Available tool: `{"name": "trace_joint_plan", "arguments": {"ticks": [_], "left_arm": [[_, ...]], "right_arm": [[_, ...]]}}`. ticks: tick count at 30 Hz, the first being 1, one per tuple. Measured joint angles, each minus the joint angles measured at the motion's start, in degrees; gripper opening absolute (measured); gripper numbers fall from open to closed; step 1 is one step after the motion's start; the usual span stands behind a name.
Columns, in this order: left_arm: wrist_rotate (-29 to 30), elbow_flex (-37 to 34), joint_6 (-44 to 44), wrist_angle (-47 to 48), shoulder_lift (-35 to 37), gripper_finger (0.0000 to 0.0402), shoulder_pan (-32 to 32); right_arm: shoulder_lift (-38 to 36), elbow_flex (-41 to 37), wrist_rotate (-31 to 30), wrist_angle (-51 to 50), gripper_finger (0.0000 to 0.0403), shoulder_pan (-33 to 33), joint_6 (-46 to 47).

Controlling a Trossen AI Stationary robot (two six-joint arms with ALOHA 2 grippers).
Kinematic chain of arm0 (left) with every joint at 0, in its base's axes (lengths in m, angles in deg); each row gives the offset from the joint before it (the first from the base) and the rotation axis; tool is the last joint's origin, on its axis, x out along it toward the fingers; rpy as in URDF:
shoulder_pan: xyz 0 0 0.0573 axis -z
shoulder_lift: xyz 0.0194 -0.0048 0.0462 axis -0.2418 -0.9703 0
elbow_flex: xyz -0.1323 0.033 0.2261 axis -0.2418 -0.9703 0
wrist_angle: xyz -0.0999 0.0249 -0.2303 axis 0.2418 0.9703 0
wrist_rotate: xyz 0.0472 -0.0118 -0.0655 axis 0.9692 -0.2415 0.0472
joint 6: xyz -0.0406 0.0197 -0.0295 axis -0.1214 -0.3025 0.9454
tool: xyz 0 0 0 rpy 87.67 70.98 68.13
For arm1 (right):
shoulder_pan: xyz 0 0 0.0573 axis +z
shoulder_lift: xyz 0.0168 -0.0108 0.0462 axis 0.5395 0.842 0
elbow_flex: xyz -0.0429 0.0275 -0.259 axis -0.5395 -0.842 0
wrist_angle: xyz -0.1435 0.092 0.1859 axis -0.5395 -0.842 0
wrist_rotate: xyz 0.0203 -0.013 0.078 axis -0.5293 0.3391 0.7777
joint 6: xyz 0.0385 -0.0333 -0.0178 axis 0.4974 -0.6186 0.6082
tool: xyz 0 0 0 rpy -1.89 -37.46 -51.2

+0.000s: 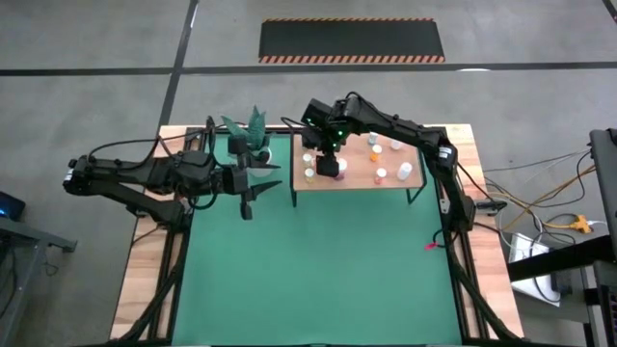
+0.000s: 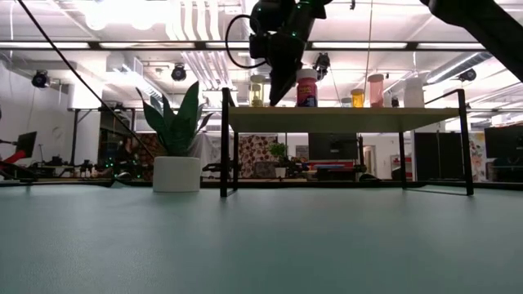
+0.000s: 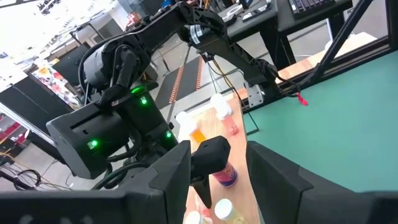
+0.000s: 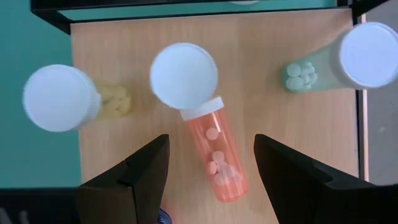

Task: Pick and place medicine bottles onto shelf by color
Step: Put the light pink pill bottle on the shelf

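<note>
1. At the left of the high view, the left gripper (image 1: 248, 200) is waiting over the green mat (image 1: 318, 270) of the desk (image 1: 145, 260), just beside a potted plant (image 1: 253, 135). Its fingers are standing partly apart and holding nothing.
2. At upper centre, the shelf (image 1: 352, 183) is standing at the far edge of the mat, already carrying about ten medicine bottles (image 1: 381, 173) across its board.
3. The right gripper (image 1: 330, 166) is hovering over the shelf's left part, fingers partly apart and empty.
4. In the right wrist view, a yellowish bottle (image 4: 62, 98), a pinkish-orange bottle (image 4: 208, 137) and a teal bottle (image 4: 367, 56) are sitting on the board below those fingers, left to right.
5. In the low view, a larger magenta bottle (image 2: 306, 87) is standing just beside the gripper.
6. No bottles are showing on the mat, so the placing is looking nearly or fully done; whether the colours are grouped correctly cannot be told.
</note>
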Motion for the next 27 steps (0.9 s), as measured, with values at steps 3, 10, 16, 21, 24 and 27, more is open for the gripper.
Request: {"name": "trace_joint_plan", "arguments": {"ticks": [3,10,16,21,24,27], "left_arm": [[0.0,0.0,0.0,-0.02,0.0,0.0139,0.0],[0.0,0.0,-0.04,0.03,0.0,0.0139,0.0],[0.01,0.0,-0.99,0.45,0.15,0.0139,0.0],[0.0,0.0,-1.03,0.47,0.56,0.0139,0.0],[0.0,0.02,-1.03,0.52,0.85,0.0139,0.0],[0.0,0.02,-1.03,0.58,1.01,0.0139,0.0]], "right_arm": [[-0.08,0.04,0.0,0.02,0.0226,0.35,-0.04],[-0.11,1.11,-0.52,0.85,0.0226,0.32,1.21],[-0.11,0.82,-0.49,0.46,0.0226,0.32,1.77],[-0.11,-0.09,-0.5,0.44,0.0226,0.41,2.01],[-0.11,-0.58,-0.5,0.42,0.0226,0.45,2.1],[-0.11,-0.83,-0.5,0.73,0.0226,0.45,2.09]]}}
